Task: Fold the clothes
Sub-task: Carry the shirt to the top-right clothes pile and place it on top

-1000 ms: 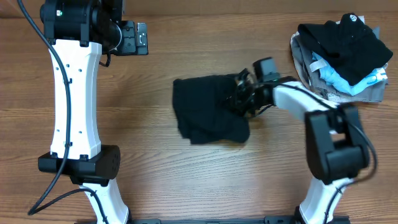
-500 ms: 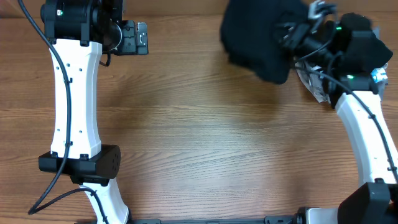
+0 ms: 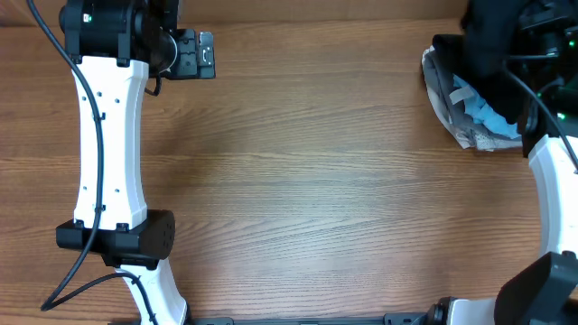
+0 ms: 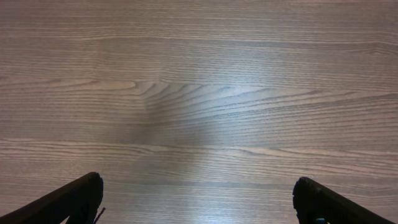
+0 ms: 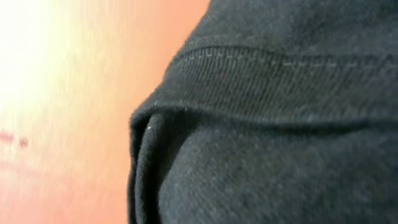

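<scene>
Black T-shirt (image 3: 483, 32) bunched up directly over the garment pile (image 3: 468, 113), right gripper (image 3: 528, 32) pinched on its fabric. Left gripper (image 3: 208, 56) spread wide, empty, well apart from the pile. Fold probably done, though the bundle hides its shape; what's left: set it on the pile, release.

Black T-shirt (image 5: 280, 155) hides the right fingers.

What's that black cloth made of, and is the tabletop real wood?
The black T-shirt looks like soft matte knit, perhaps cotton: fine ribs and a stitched hem show up close. The table shows long grain lines and a faint sheen: wood or wood-look laminate, I cannot tell which.
</scene>
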